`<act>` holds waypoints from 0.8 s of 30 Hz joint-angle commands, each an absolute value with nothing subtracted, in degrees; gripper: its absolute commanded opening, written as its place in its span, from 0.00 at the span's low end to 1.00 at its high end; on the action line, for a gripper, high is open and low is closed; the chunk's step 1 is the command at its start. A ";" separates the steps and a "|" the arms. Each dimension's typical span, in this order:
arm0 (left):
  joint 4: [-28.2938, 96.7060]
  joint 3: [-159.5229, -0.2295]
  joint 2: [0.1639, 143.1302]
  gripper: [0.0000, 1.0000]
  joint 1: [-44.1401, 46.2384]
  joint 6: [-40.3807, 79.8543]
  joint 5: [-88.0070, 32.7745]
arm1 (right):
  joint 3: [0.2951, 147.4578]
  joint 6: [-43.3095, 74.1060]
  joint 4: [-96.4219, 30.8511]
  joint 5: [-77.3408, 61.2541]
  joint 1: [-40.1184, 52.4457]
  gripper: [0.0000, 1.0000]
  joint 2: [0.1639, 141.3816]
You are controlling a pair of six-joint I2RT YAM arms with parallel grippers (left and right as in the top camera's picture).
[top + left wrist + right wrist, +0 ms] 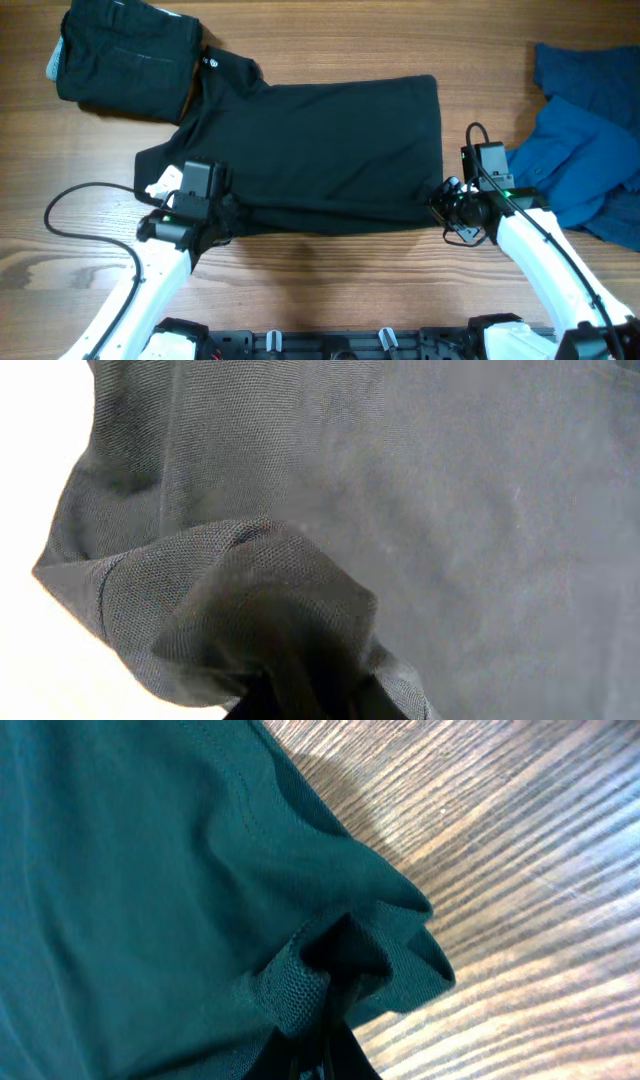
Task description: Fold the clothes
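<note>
right pincer (446,205) pinches the black shirt (330,140) at its near right hem; left pincer (225,210) is buried in cloth, grip i cannot tell. i'd pull the hem taut and lift both ends evenly.

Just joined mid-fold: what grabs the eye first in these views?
A black shirt lies spread in the centre. The left gripper is at its near-left edge, where the fabric bunches up, and the right gripper pinches its near-right corner. A blue garment lies crumpled at the far right, and a folded black garment sits at the top left.
</note>
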State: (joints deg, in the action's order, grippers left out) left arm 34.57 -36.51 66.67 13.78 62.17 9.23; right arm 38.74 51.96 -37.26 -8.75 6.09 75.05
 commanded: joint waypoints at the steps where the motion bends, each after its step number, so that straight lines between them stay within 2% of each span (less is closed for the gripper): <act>1: 32.62 -37.58 69.10 0.21 13.98 59.83 11.66 | 39.79 51.03 -35.86 -8.54 6.04 0.04 77.38; 3: 31.35 -37.58 69.89 0.24 13.98 57.45 11.68 | 39.79 51.03 -35.11 -8.51 6.04 0.04 78.30; 5: 30.28 -37.58 70.30 0.33 13.98 55.59 11.70 | 39.79 51.03 -34.41 -8.54 6.04 0.04 79.11; 7: 29.98 -37.58 70.30 0.51 13.98 55.64 12.45 | 39.79 51.00 -33.87 -8.54 6.04 0.06 79.85; 8: 29.80 -37.58 70.30 0.60 13.98 55.66 12.71 | 39.79 50.96 -33.67 -8.51 6.04 0.09 80.09; 11: 28.71 -37.58 70.30 0.64 13.98 53.98 13.34 | 39.79 50.35 -33.36 -6.72 6.04 0.28 80.20; 12: 28.21 -37.58 70.30 0.72 13.98 52.95 13.34 | 39.79 49.63 -33.06 -6.24 6.04 0.34 80.20; 13: 27.35 -37.58 70.30 0.77 13.98 51.13 13.34 | 39.79 47.70 -32.25 -5.87 6.04 0.43 80.20; 16: 26.37 -37.80 70.28 0.82 13.98 47.79 13.34 | 39.81 43.18 -30.46 -5.98 6.04 0.86 80.14; 18: 26.59 -38.22 70.22 0.87 13.98 46.68 13.30 | 40.03 41.23 -30.41 -5.93 6.04 0.94 80.14; 20: 27.90 -39.24 69.67 0.89 13.98 46.61 13.34 | 40.88 37.76 -30.76 -5.93 6.04 1.00 80.12; 22: 29.58 -40.99 68.62 0.89 13.98 45.54 13.34 | 42.35 34.94 -32.18 -5.93 6.04 1.00 79.88; 24: 32.21 -43.97 66.85 0.97 13.98 42.52 13.34 | 44.91 34.37 -35.55 -5.72 6.04 1.00 79.42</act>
